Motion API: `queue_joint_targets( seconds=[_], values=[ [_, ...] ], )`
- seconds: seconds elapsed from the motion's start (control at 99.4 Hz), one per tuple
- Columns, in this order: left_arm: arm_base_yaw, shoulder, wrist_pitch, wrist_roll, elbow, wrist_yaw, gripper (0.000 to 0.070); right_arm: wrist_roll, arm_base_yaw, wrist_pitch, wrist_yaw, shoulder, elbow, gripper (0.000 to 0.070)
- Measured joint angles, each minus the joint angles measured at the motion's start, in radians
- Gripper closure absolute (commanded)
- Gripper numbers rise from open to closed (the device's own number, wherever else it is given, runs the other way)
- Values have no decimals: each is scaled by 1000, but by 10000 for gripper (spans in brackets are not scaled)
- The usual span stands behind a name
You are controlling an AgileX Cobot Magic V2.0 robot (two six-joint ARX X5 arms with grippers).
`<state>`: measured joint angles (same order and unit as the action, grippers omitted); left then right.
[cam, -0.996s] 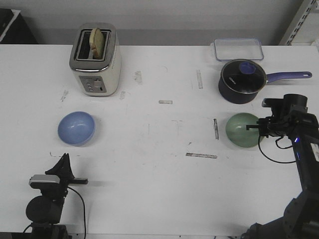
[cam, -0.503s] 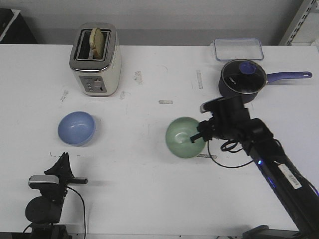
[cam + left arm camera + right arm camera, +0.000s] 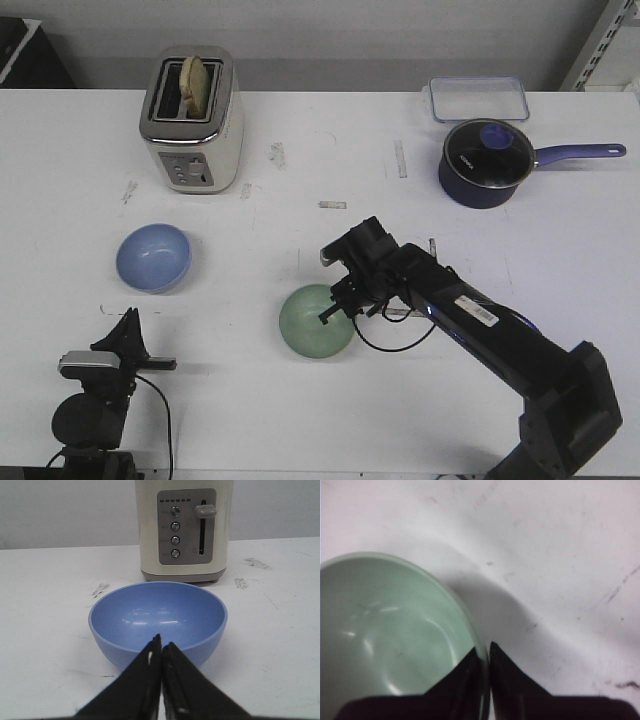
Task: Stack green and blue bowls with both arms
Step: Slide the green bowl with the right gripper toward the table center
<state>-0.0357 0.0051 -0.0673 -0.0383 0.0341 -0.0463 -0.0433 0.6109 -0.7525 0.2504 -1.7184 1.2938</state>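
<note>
The right gripper [image 3: 335, 305] is pinched on the near rim of the green bowl [image 3: 316, 320], one finger inside and one outside, and over the last second it has carried that bowl from beside the saucepan [image 3: 487, 161] leftward across the table [image 3: 300, 400] toward the middle. The left gripper [image 3: 161, 652], jaws closed together and empty, has not moved, and the blue bowl [image 3: 153, 257] sits just ahead of it before the toaster [image 3: 192, 120], so stacking probably comes next
</note>
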Motion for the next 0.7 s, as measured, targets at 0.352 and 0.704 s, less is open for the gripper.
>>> queue_joint_targets(
  seconds=[0.352,0.704],
  values=[
    [0,0,0,0,0,0,699,-4,5,16,-27,-5,0,530],
    [0,0,0,0,0,0,698,-4,1,5,-37,39,35,175]
  ],
)
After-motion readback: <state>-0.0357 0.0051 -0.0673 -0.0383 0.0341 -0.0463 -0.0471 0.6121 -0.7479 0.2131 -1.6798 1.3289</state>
